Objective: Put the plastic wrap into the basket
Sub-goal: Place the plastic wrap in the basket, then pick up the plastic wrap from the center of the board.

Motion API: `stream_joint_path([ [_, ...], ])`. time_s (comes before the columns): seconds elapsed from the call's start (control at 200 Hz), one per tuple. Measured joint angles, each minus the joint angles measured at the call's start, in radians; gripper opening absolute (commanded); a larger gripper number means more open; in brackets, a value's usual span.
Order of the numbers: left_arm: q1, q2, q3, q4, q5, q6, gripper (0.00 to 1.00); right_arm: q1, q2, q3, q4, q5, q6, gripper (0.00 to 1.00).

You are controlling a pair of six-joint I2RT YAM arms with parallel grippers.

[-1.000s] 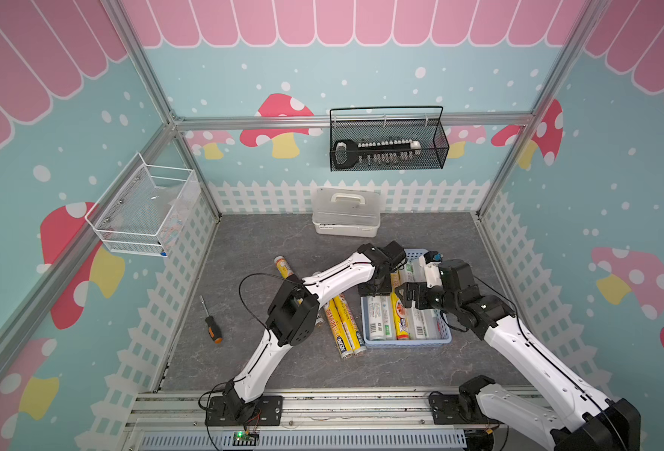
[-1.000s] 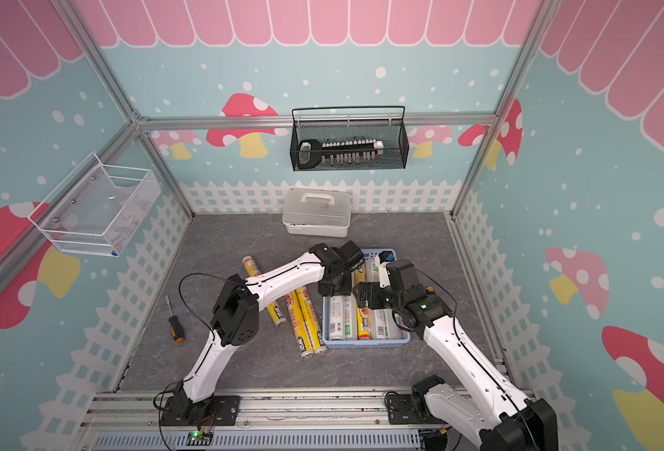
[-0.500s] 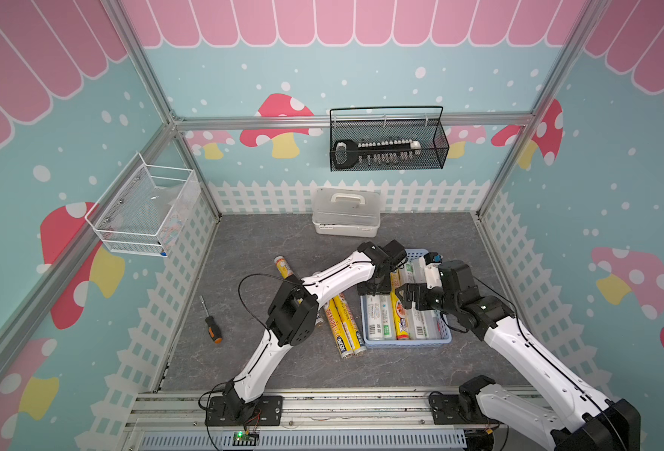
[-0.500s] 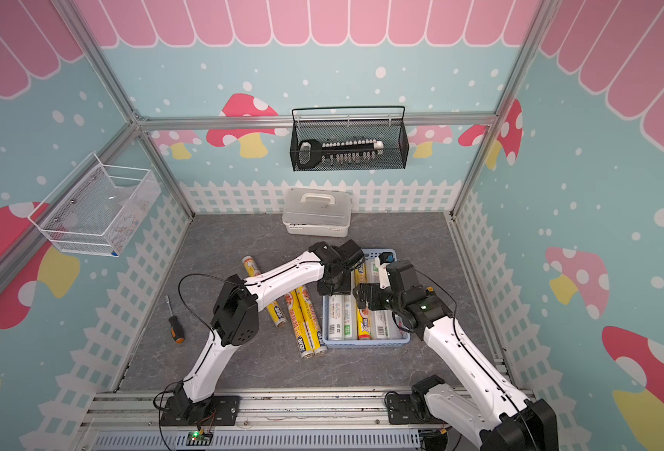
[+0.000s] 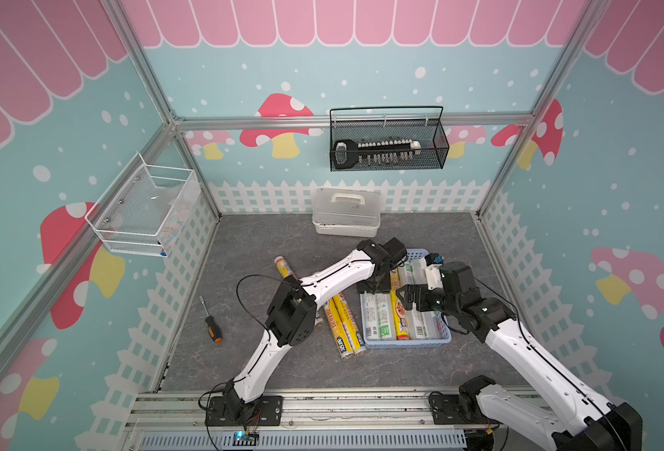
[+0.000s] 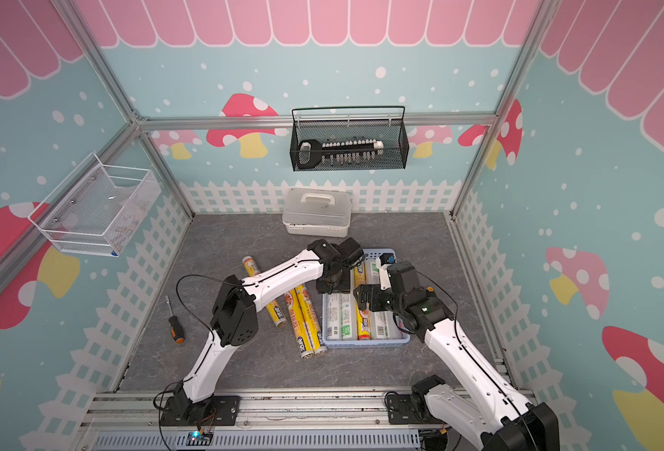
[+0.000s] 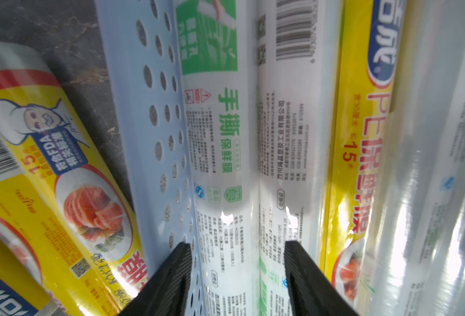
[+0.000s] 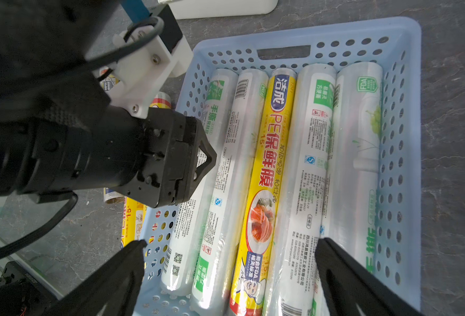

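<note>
- Lying loose on the floor at nine o'clock of the basket (image 5: 408, 343), three yellow rolls (image 5: 346, 328) remain to be moved. One is partly hidden under the left arm.
- At its eleven o'clock corner, the left gripper (image 7: 236, 245) hovers with jaws apart, straddling a white-and-green roll (image 7: 220, 153) without clamping it.
- Five rolls (image 8: 264, 164) already lie side by side inside.
- Above the basket's middle, the right gripper (image 8: 231, 240) is spread wide and holds nothing.
- These rolls look light, stiff and glossy-slick, so pinching mid-length should keep them level.

The left arm (image 5: 338, 271) hides the middle of one yellow roll (image 5: 283, 266) on the floor (image 5: 267, 242).
</note>
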Motion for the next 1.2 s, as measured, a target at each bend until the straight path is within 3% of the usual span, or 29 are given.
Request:
stream_joint_path([
  [0.185,0.000,-0.091,-0.023,0.005,-0.079,0.013,0.57,0.000,-0.011,0.000,0.013,-0.011,0.000,0.99],
  [0.325,0.000,-0.237,-0.113,0.064,-0.150,0.027,0.55,0.000,-0.023,0.000,0.055,-0.056,0.004,1.00],
  [0.51,0.028,-0.479,-0.397,0.242,-0.206,0.036,0.56,0.000,-0.009,0.004,0.133,-0.144,0.018,1.00],
  [0.725,0.168,-0.689,-0.724,0.422,-0.206,0.007,0.62,0.023,0.068,0.043,0.159,-0.196,0.023,1.00],
  [0.84,0.232,-0.777,-0.845,0.473,-0.212,-0.009,0.72,0.077,0.130,0.100,0.163,-0.200,0.019,0.99],
  [1.01,0.329,-0.895,-0.996,0.532,-0.211,-0.047,0.98,0.214,0.290,0.251,0.145,-0.167,-0.023,0.99],
  [1.195,0.457,-0.962,-1.135,0.577,-0.159,-0.072,0.99,0.319,0.512,0.431,0.108,-0.151,-0.069,1.00],
])
